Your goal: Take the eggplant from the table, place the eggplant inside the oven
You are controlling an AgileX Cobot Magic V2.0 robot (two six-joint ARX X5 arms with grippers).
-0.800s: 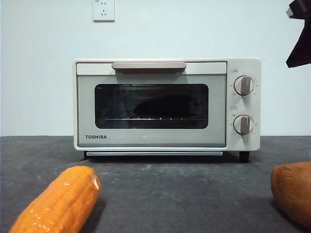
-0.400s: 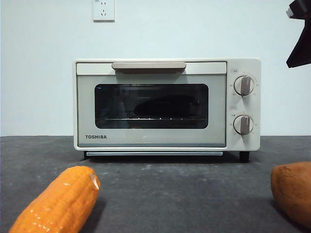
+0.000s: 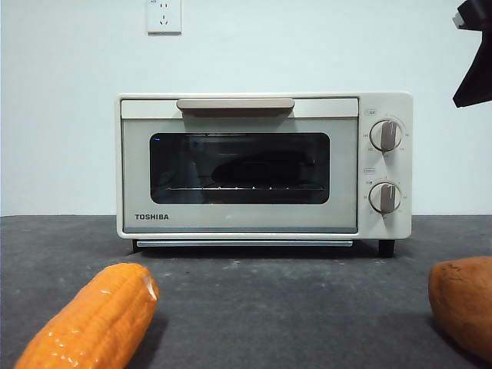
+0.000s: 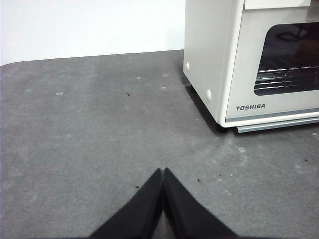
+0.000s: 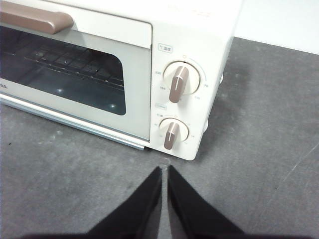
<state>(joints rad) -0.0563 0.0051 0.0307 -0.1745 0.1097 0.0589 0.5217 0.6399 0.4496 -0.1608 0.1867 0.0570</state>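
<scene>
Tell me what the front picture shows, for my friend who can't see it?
A cream-white Toshiba oven sits shut on a dark grey table, with a dark eggplant dimly visible through its glass door. An orange corn cob lies in front on one side, a brown sweet potato on the other.

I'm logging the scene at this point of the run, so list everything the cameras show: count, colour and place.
oven: one, cream-white, at the back of the table against the wall, door closed
handle: one, beige bar, along the top of the oven door
knobs: two, grey, one above the other on the oven's panel
eggplant: one, a dark elongated shape behind the glass door, on the wire rack
corn cob: one, orange, on the near table
sweet potato: one, brown-orange, at the near table's edge of view
table: one, dark grey
wall socket: one, white, on the wall above the oven
left gripper: black, shut, over bare table beside the oven
right gripper: black, shut, before the knobs
</scene>
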